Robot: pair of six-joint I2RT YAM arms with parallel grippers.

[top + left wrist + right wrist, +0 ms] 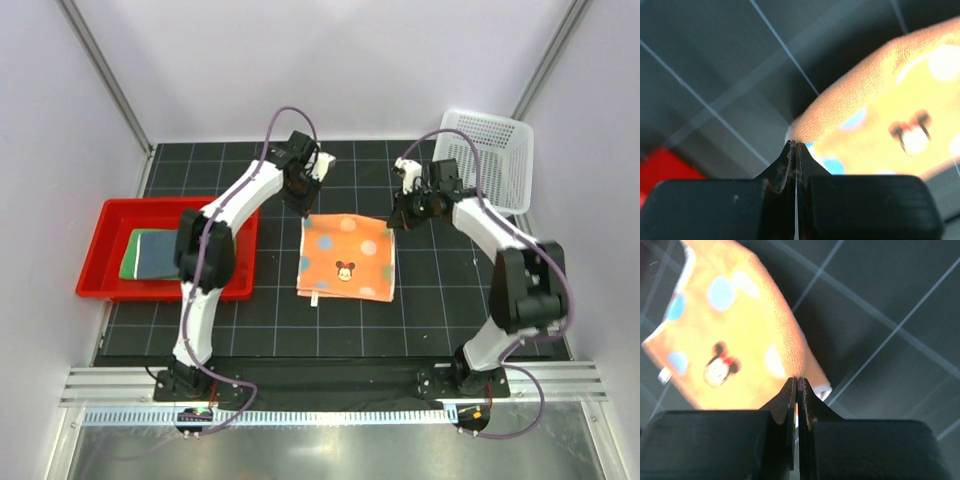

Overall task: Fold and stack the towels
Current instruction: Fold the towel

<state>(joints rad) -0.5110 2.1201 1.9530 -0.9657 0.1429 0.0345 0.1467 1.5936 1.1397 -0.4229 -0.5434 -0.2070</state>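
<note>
The orange towel [345,258] with coloured dots and a cartoon mouse lies on the black grid mat in the middle. My left gripper [305,208] is shut on its far left corner, and my right gripper [397,218] is shut on its far right corner. In the left wrist view the shut left gripper [796,144] pinches the towel's corner [880,115]. In the right wrist view the shut right gripper [797,380] pinches the towel's edge [730,330]. The green towel [133,256] and the dark blue towel [160,255] lie folded in the red tray.
The red tray [100,250] stands at the left of the mat, partly behind the left arm. A white mesh basket [490,155] stands at the back right. White walls close in the back and both sides.
</note>
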